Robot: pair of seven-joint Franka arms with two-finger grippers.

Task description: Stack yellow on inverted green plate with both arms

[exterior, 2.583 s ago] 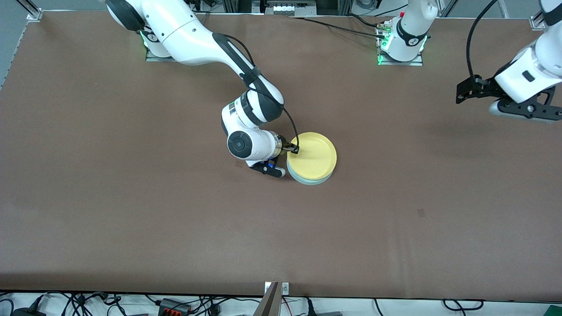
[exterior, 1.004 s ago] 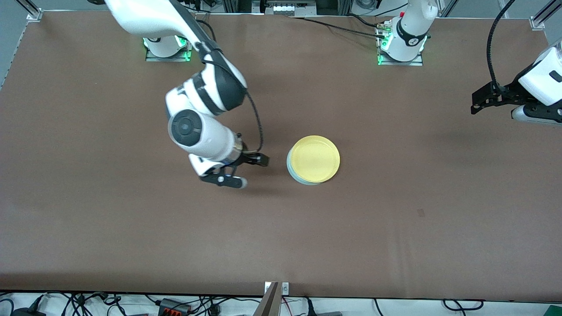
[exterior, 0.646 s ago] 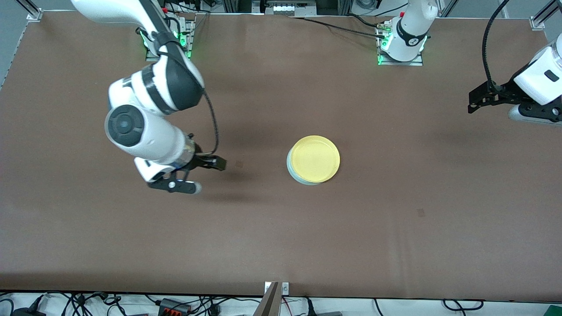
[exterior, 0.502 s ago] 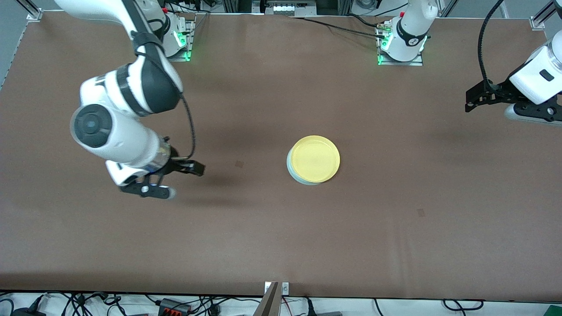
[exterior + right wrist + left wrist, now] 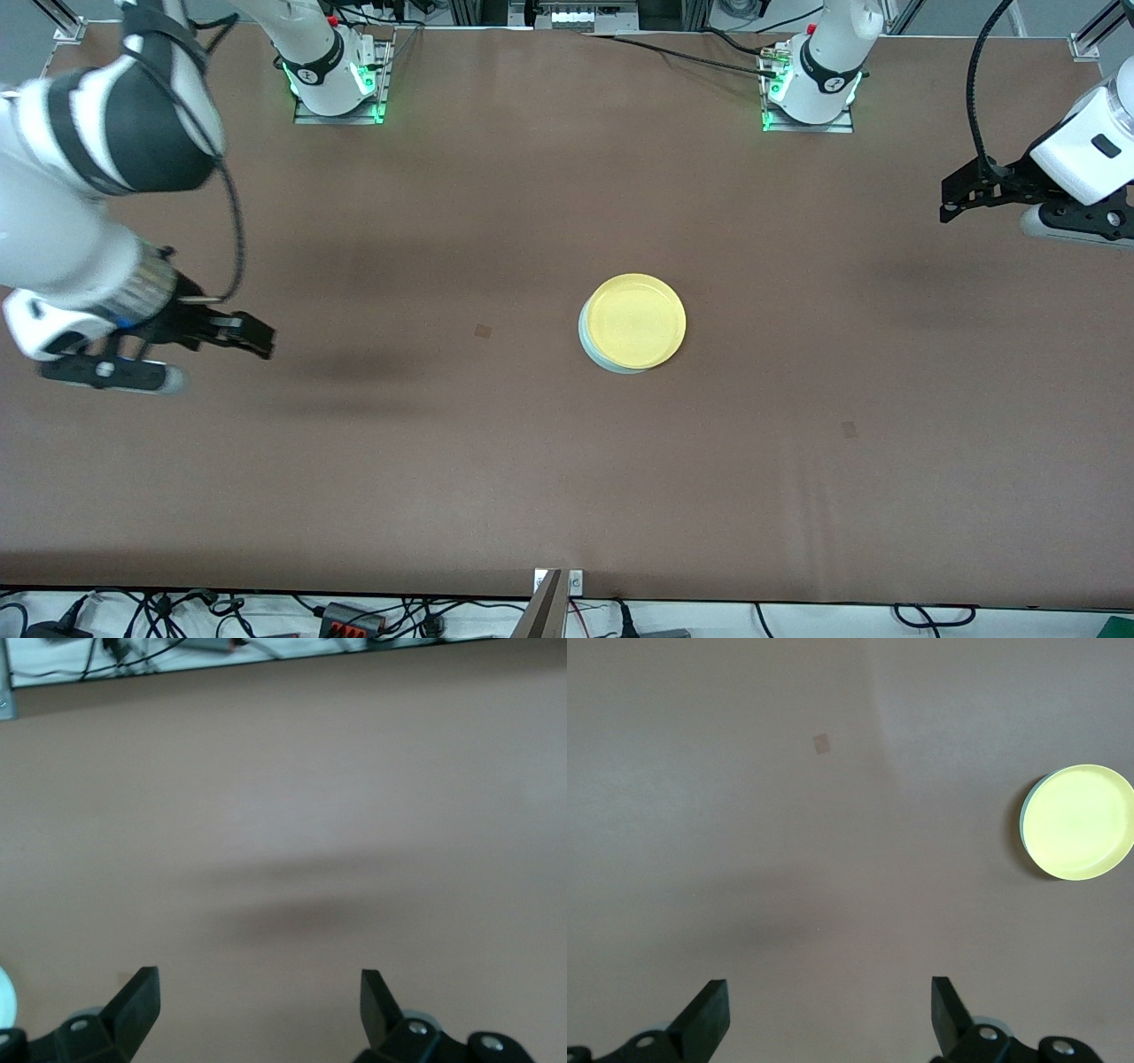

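Observation:
The yellow plate [image 5: 636, 320] lies right side up on the pale green plate [image 5: 592, 353], of which only a thin rim shows, at the middle of the table. Both also show in the left wrist view: the yellow plate [image 5: 1080, 820] and the green rim [image 5: 1023, 818]. My right gripper [image 5: 217, 361] is open and empty, up over the bare table at the right arm's end, well away from the plates. Its spread fingers frame bare table in the right wrist view [image 5: 259, 1001]. My left gripper [image 5: 988, 215] is open and empty over the left arm's end of the table [image 5: 831, 1010].
A small dark mark [image 5: 483, 331] is on the brown table between the right gripper and the plates; another [image 5: 850, 430] lies nearer the front camera. The arm bases [image 5: 337, 80] [image 5: 811, 89] stand along the table's back edge. Cables hang past the front edge [image 5: 133, 660].
My right gripper has let go of the yellow plate, which now rests on the green one, and has swung away to the right arm's end of the table. The left gripper barely moved.

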